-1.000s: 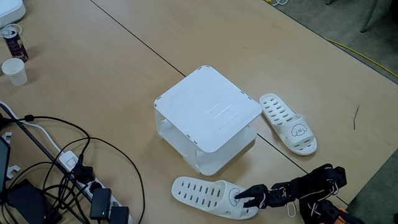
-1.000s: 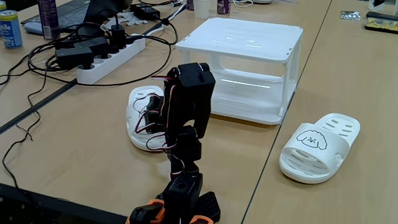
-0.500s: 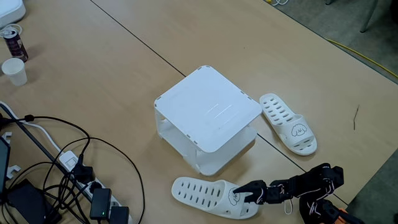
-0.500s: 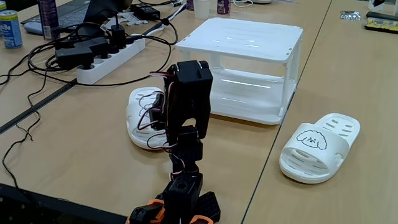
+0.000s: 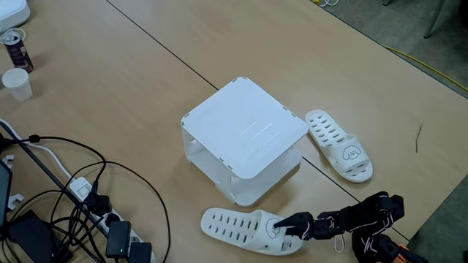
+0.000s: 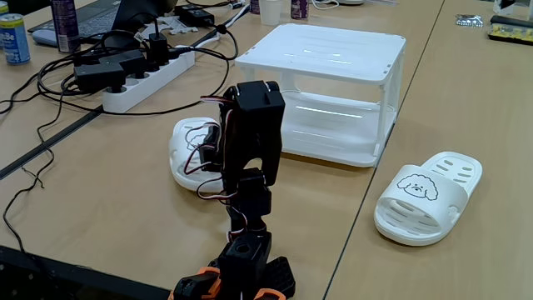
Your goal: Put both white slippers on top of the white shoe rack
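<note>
The wooden table (image 5: 110,88) carries everything, with a dark seam running across it. The white shoe rack (image 5: 243,139) stands near its middle: a boxy plastic stand with a square, flat top with rounded corners, a lower shelf visible through its open sides (image 6: 333,92), and nothing on top. The black arm (image 6: 250,158) rises from its base at the table's edge and reaches low toward the nearer slipper. Both slippers are white rubber slides with rows of oval holes and a small cartoon face on the strap. One slipper (image 5: 338,144) lies flat on the table just beside the rack's right side in the high fixed view, untouched. The other slipper (image 5: 245,231) lies flat in front of the rack, and the gripper (image 5: 284,228) sits at its strap end, fingers touching the strap; whether they are pinching it cannot be told. A power strip (image 6: 146,79) with tangled cables lies on the left.
</note>
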